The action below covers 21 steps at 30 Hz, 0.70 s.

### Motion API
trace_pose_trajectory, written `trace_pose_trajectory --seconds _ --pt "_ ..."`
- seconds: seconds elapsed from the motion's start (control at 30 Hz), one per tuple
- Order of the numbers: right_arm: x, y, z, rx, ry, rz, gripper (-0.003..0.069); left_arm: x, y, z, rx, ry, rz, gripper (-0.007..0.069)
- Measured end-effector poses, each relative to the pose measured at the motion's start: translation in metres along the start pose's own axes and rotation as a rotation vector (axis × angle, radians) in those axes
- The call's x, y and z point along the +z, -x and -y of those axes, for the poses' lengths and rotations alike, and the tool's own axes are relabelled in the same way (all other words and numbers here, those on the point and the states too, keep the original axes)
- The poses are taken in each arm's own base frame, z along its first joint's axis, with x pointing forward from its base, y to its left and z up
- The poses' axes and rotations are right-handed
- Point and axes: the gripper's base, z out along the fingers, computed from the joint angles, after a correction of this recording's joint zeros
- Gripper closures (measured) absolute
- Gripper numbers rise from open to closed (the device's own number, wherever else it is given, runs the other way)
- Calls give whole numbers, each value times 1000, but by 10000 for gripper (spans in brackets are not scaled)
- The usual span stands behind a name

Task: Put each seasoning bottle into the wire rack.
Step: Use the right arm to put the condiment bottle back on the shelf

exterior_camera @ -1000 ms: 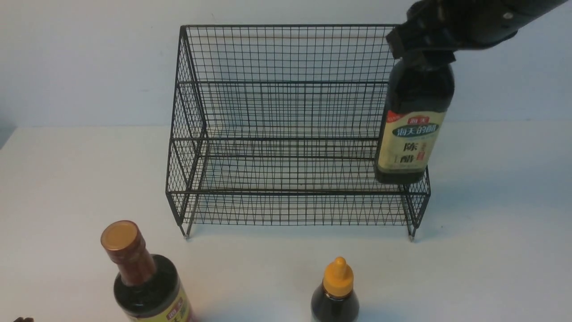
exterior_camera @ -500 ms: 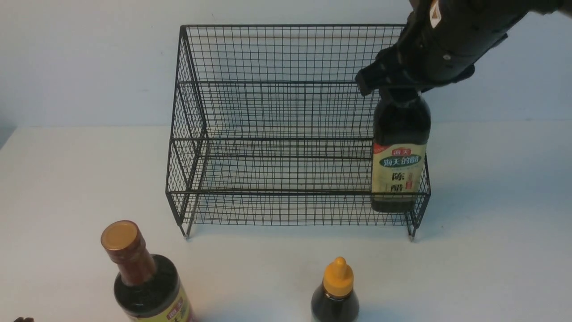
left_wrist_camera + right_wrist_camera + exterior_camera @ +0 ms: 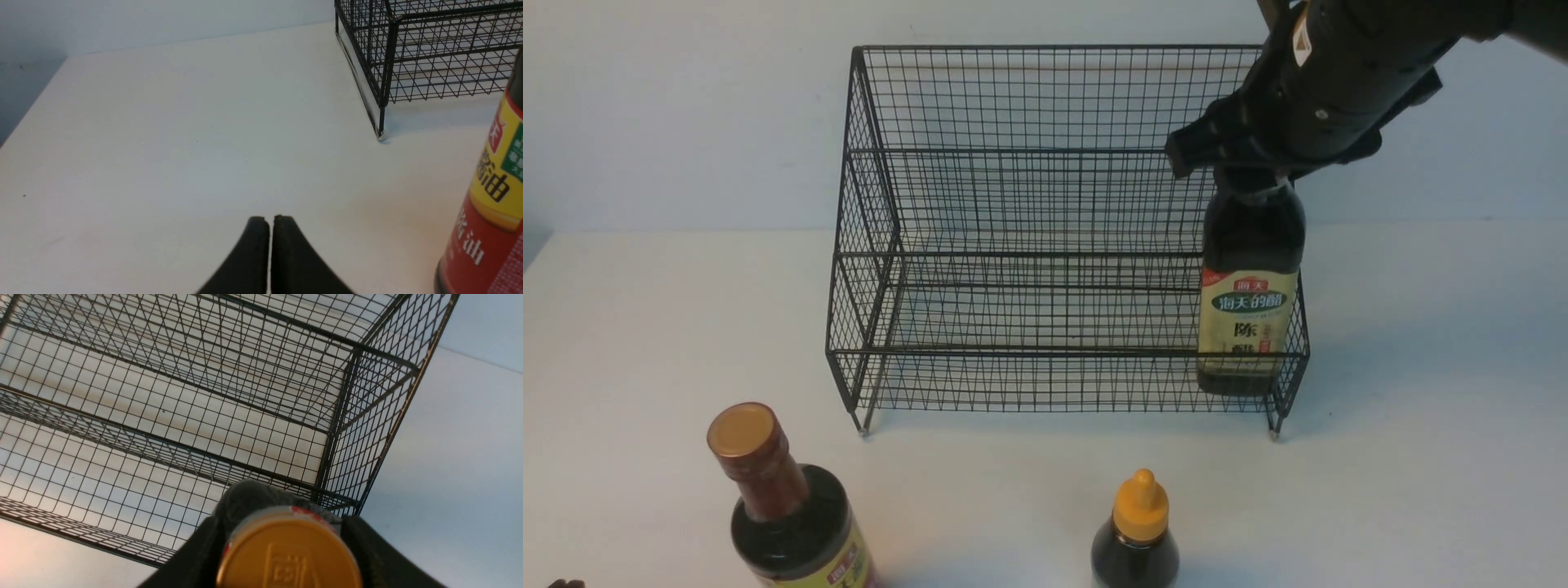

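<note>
— Left side first?
— My left hand is pinched shut on nothing. The yellow-label bottle stands on the surface at seven o'clock of the wire rack, and the nozzle-cap bottle at six.
— And the tall bottle?
— Upright in the rack's lower tier, four o'clock corner (base behind the front mesh). My right hand clamps its gold cap.

White table, pale wall
</note>
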Motion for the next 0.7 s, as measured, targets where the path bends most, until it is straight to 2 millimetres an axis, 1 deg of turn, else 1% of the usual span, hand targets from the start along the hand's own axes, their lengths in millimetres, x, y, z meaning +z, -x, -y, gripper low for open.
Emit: trace_pose_trajectory --seconds 0.3,0.4,0.43,0.47,0.53,0.7 --pt "0 0 1 17 -6 -2 323 0 0 0 0 0 0 629" --pt "-1 0 2 16 -25 1 300 0 0 0 0 0 0 629" --pt "-2 1 4 13 -38 10 280 0 0 0 0 0 0 629" --pt "-4 2 5 13 -42 15 274 0 0 0 0 0 0 629" --pt "-12 4 7 18 -42 37 249 0 0 0 0 0 0 629" --pt "-30 8 12 35 -36 75 229 0 0 0 0 0 0 629"
